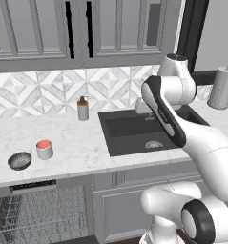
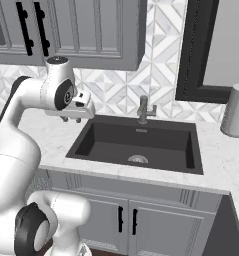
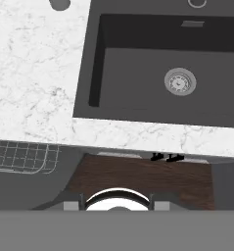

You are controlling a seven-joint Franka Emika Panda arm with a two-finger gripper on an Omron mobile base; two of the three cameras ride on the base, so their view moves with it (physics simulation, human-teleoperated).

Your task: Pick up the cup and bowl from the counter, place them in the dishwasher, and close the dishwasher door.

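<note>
White marble counter (image 1: 77,143) runs beneath grey panelled wall cabinets (image 2: 91,30) and a geometric tiled backsplash (image 1: 39,90), with a dark rectangular sink (image 2: 136,145) set into it. The white arm reaches up over the sink's left edge, and its gripper (image 2: 71,119) hangs above the counter there, pointing down. How far apart its fingers stand cannot be told; it holds nothing and touches nothing.

Well to the gripper's left on the counter, near the front edge, stands the cup (image 1: 45,149), upright with its red-pink opening facing up. Just beyond it, farther from the gripper, sits the shallow grey bowl (image 1: 19,161), also opening upward, close to the cup but not touching. A soap dispenser (image 1: 83,109) stands against the backsplash, between the cup and the sink. Below the cup and bowl, the dishwasher (image 1: 34,209) shows its grey wire racks (image 1: 39,217) under the dark control strip. A faucet (image 2: 143,110) rises behind the sink, and a grey cylinder (image 2: 236,110) stands far to the gripper's right.
</note>
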